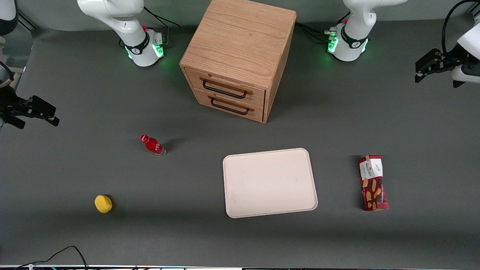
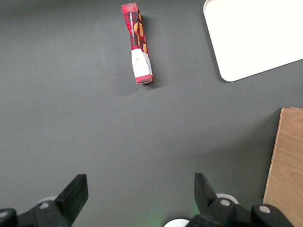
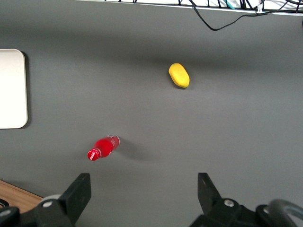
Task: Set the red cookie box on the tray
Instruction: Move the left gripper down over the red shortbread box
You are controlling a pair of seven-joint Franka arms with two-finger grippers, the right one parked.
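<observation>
Nothing between red cookie box (image 1: 372,182), tray (image 1: 269,182); tool (image 2: 139,191) spread.

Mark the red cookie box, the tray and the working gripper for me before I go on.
red cookie box (image 1: 372,182): front view, middle of the carton's top face.
tray (image 1: 270,182): front view, bare middle of its floor.
gripper (image 2: 141,189): left wrist view, gap midway between its open fingertips, above bare table.

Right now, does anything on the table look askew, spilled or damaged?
Nothing stands out. The slim dark-red cookie box lies flat and intact beside the empty cream-white rectangular tray, not touching it. The left claw hangs open above the table, away from both.
</observation>
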